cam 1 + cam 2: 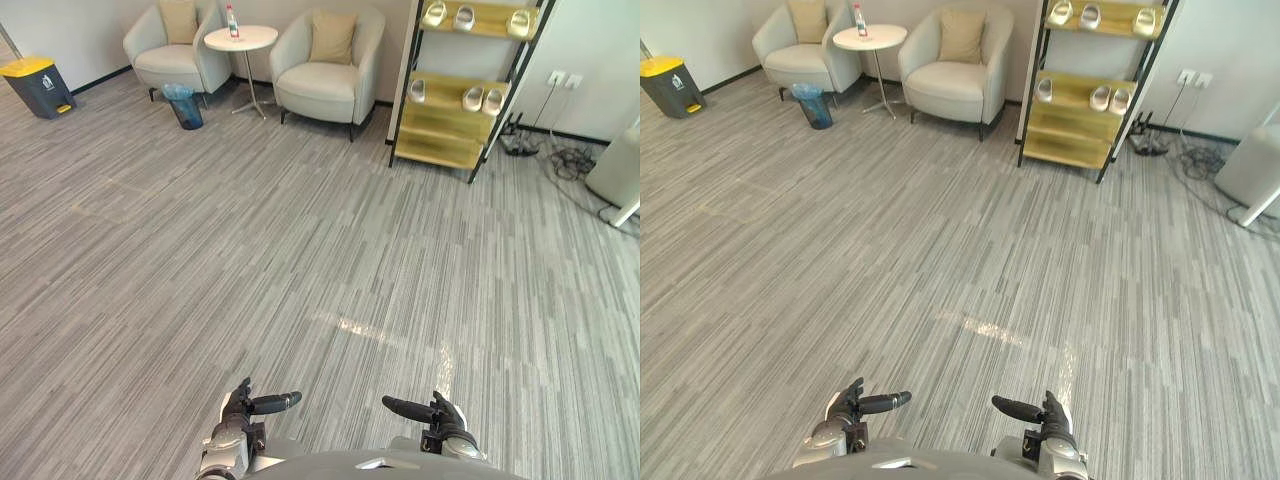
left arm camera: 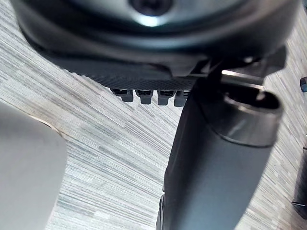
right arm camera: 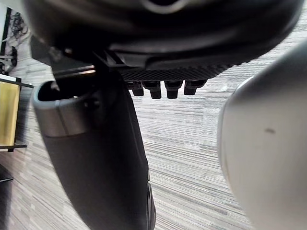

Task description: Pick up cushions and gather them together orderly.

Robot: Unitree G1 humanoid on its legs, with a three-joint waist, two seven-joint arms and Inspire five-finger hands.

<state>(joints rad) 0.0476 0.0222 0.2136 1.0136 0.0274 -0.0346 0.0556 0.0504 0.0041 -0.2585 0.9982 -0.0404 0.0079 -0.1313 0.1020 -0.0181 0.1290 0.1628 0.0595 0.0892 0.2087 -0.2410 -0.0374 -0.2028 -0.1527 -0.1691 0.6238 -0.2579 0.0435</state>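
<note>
The left hand (image 1: 238, 405) and right hand (image 1: 446, 412) hang near, loosely open and empty. Far off, the left cushion (image 1: 179, 20) and the right cushion (image 1: 332, 37) sit on armchairs (image 1: 318, 92).

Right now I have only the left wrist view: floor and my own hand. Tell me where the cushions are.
Observer: Far across the room, by the wall. The left cushion leans on the back of the left armchair, and the right cushion on the back of the right armchair.
Operator: Name what stands between those chairs.
Observer: A round white table with a bottle on it, and a blue bin on the floor beside the left armchair.
Operator: Report my right hand.
Observer: The right hand hangs low before the body, open and empty, as does the left hand.
</note>
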